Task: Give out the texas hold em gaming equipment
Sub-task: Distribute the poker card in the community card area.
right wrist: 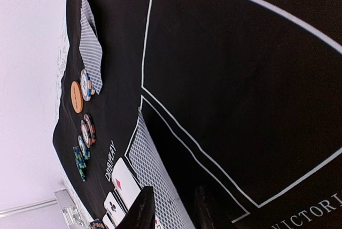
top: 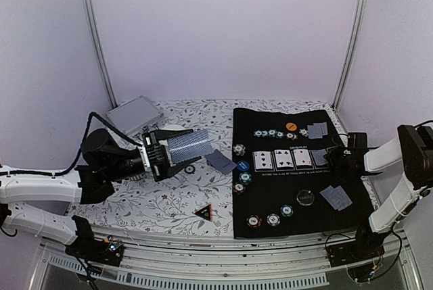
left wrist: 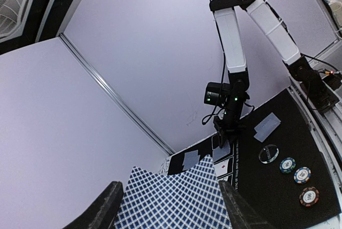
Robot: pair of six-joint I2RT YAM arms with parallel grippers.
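Floral-cloth table (top: 169, 202), black mat (top: 318, 229) covering its right half, silver case (top: 133, 114) at the far left corner. Left gripper (top: 184, 149) is off the cloth, just left of the mat, fingers clamped across a blue-backed deck (left wrist: 173, 199) that fills the gap between them. Right gripper (top: 333, 161) is low over the mat's right side; its fingers (right wrist: 143, 210) are slightly apart over the end of a face-down card (right wrist: 152, 178), tips in view, but can't tell if it's gripped. That card lies just right of three face-up cards (top: 283, 159) mid-mat. Face-down pairs: far pair (top: 316, 129), near pair (top: 335, 197), and a cloth pair (top: 220, 161) just off the mat's left edge. Chip row (top: 270, 133) and orange chip (top: 291, 126) sit at the far side, three chips (top: 272, 219) at the near edge, dark disc (top: 306, 197) beside them, and blue button (top: 242, 166) at the mat's left edge.
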